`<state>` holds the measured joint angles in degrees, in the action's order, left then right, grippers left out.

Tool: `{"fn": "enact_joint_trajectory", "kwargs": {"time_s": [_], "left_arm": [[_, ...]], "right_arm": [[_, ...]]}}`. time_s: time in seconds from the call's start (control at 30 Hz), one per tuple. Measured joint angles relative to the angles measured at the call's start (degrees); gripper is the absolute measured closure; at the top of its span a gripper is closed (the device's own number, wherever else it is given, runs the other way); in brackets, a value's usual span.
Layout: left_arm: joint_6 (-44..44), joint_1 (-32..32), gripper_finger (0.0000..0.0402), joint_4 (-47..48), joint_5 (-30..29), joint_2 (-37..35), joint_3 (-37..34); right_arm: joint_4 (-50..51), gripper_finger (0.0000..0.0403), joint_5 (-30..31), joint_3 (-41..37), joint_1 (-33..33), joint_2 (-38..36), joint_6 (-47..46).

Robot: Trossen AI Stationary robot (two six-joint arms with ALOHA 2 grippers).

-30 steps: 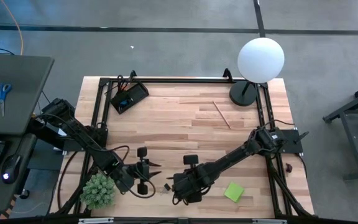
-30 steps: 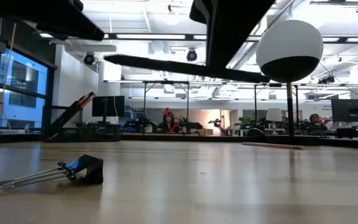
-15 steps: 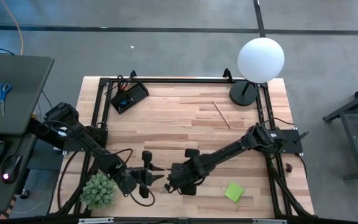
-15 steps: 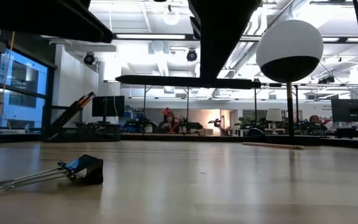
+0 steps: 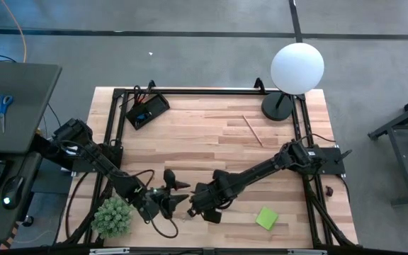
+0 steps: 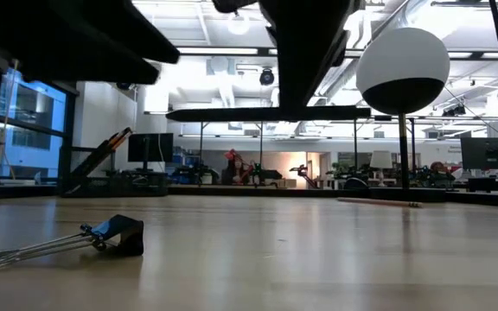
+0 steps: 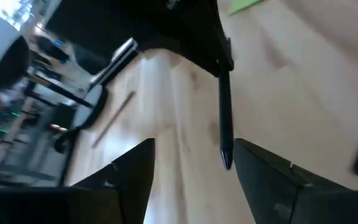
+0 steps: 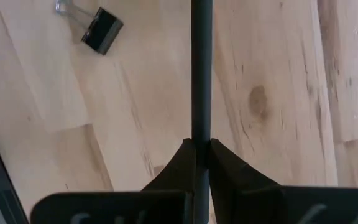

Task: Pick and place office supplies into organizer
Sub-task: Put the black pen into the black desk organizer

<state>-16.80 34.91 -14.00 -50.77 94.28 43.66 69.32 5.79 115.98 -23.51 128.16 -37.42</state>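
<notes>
A black pen (image 6: pixel 232 113) hangs level above the table, with my right gripper (image 5: pixel 198 205) shut on it near the front edge. The pen's tip (image 7: pixel 227 163) points between the spread fingers of my left gripper (image 5: pixel 176 193), which stands open just left of the right one; I see no touch. A black binder clip (image 6: pixel 115 235) lies on the wood under the grippers, its wire handles (image 6: pixel 33 250) resting on the table. The organizer (image 5: pixel 147 111), a black tray, sits at the far left corner. A wooden pencil (image 5: pixel 252 129) and a green sticky-note pad (image 5: pixel 266 217) lie on the right. My right gripper pinches the pen's barrel (image 8: pixel 201 127) between its two fingers, away from the tip and off the pen's middle. The fingers come from above, pointing down, and lie across the pen. The pen sits level, lifted clear of the table.
A white globe lamp (image 5: pixel 296 67) with a round black base (image 5: pixel 278 106) stands at the far right corner. A green spiky plant (image 5: pixel 112 216) sits at the near left corner, close to my left arm. Bare wood lies across the table's middle.
My right gripper has mostly held its place with the pen, which has gone from slanting to level in the low view. My left gripper has rolled about its own pointing line and edged toward the right gripper.
</notes>
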Motion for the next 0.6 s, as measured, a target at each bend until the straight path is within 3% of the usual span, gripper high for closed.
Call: {"fn": "enact_joint_trajectory", "kwargs": {"time_s": [0.23, 0.6], "left_arm": [[-5.3, 0.0, 0.0212, 1.8, -6.1, 6.0, 3.5], [-3.5, 0.0, 0.0215, 3.7, -7.2, 11.5, 7.4]], "right_arm": [[-0.4, 0.0392, -1.8, 0.0, 1.5, 0.0, -0.2], [-0.7, 0.0392, -0.3, 2.2, 1.5, 0.0, -0.1]]}}
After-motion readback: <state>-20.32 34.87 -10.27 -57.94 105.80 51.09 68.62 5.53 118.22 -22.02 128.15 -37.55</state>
